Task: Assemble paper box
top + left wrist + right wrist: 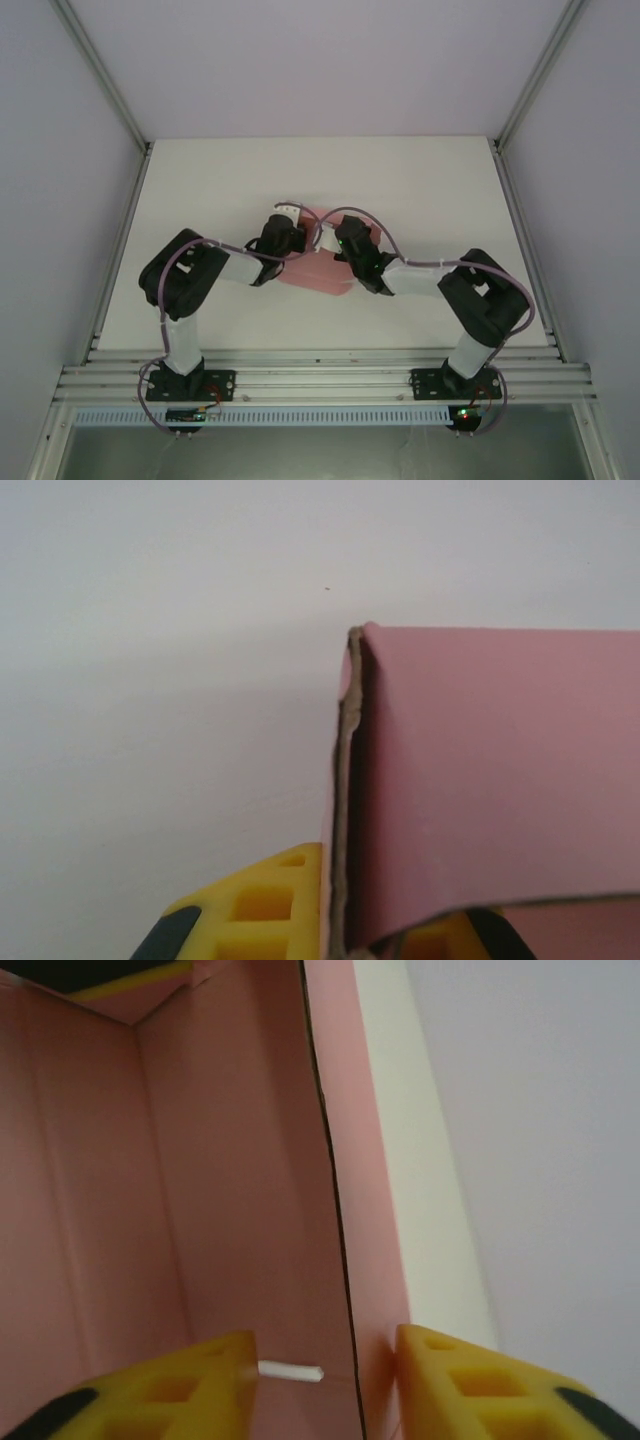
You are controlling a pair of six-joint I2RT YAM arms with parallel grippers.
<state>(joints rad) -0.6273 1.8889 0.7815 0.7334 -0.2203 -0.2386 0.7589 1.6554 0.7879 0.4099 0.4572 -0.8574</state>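
on white table (420, 190), pale walls (320, 60), left pincer (355, 915) clamped on paper box (500, 760), right pincer (325, 1365) apart

free: table (420, 190) beyond paper box (318, 272) | blocked: left arm (200, 270), right arm (470, 290) flank it

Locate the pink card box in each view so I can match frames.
Top external: pink thin-card paper box at frame centre, mid-table.
Left wrist: right half of the picture, raw folded edge running down the middle.
Right wrist: left and centre, seam running top to bottom.
Shared landmark: white table.
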